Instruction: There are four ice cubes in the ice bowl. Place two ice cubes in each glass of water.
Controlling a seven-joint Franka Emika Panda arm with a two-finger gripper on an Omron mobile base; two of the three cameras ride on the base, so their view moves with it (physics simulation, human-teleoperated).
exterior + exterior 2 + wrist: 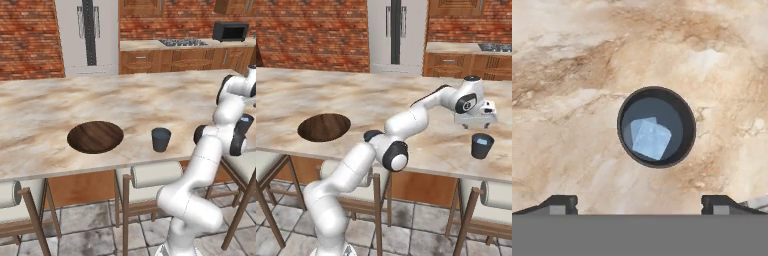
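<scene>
hand view: the gripper (639,202) looks straight down on a glass of water (656,127) standing on the marble counter (572,75). the two fingertips (559,204) sit far apart at 7 and 5 o'clock of the frame, jaws spread wide, pinching nothing and touching nothing. the glass lies between them toward 12 o'clock, clear of both tips. inside it, two pale ice cubes (651,139) overlap, one partly over the other.

right base view: the gripper (475,125) hangs just above this glass (482,145), which stands near the counter's front edge. the ice bowl (324,127) lies well apart from it toward 9 o'clock; no cubes can be made out in it.

left base view: the ice bowl (95,136) has the second glass of water (161,139) near it at 3 o'clock; its contents cannot be told.

no brand, label or legible writing is visible on any item.
</scene>
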